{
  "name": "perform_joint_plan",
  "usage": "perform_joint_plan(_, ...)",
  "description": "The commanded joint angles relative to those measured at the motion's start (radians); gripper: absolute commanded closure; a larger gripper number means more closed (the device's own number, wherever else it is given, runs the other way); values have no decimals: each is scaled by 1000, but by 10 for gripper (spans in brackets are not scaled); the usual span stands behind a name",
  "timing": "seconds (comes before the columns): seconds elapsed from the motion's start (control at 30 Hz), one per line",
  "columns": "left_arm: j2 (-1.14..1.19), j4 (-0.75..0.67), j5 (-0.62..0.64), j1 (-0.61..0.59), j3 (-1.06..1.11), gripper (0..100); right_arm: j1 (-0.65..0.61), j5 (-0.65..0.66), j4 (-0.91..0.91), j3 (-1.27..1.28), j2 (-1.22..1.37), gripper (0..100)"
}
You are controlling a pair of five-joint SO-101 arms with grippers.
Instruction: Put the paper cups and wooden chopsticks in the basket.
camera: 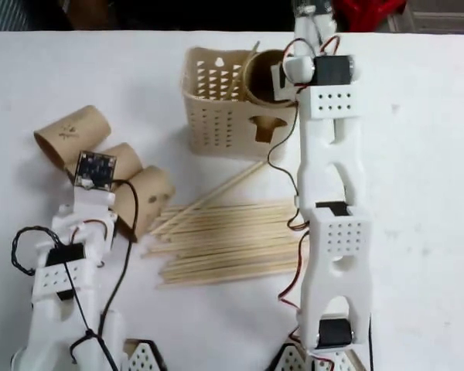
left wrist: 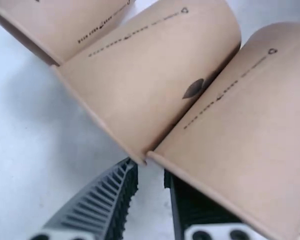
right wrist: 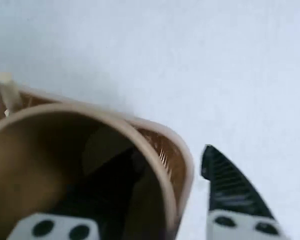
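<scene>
High view: three paper cups (camera: 69, 133) lie on their sides under the wrist of the left arm (camera: 66, 255). The wooden chopsticks (camera: 224, 239) lie between the arms, long axis across the table (camera: 417, 193).

Left wrist view: the left pincer (left wrist: 150, 192) is narrowly parted and empty. Just ahead of it two cup rims touch, so it likely needs widening to take one.

Right wrist view: the right pincer (right wrist: 172, 157) stands wide and grips nothing. One finger is inside a fourth cup (right wrist: 65, 150) set in the basket (right wrist: 185, 165).

White matte table (camera: 433, 116), evenly lit. Dark strip beyond far edge; red glossy object (camera: 369, 11) there, top right.
</scene>
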Motion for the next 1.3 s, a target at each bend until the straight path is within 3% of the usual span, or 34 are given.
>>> perform_joint_plan(0.0, -19, -23, -11, 13, -8, 891, -7, 11, 42, -48, -61, 688)
perform_joint_plan(0.4, -18, -23, -11, 15, -8, 891, -25, 5, 85, -417, -125, 683)
perform_joint_plan(0.6, -19, -23, -11, 15, -9, 891, -18, 5, 122, -436, -186, 688)
perform_joint_plan(0.67, -21, -23, -11, 13, -9, 891, -13, 5, 124, -436, -223, 743)
perform_joint_plan(0.8, -22, -20, -9, 8, -15, 891, 10, 9, 130, -433, -320, 983)
perform_joint_plan(0.83, -22, -20, -9, 8, -15, 891, 30, 11, 130, -414, -344, 988)
perform_joint_plan(0.93, -22, -14, -8, 7, -28, 891, 88, 11, 130, -270, -443, 925)
perform_joint_plan(1.03, -22, 48, -5, -10, -78, 891, 160, 15, 128, 17, -573, 967)
perform_joint_plan(1.2, -22, 196, -8, -39, -215, 891, 222, 219, 124, 537, -814, 979)
perform_joint_plan(1.27, -22, 241, -8, -62, -281, 891, 245, 245, 119, 720, -917, 982)
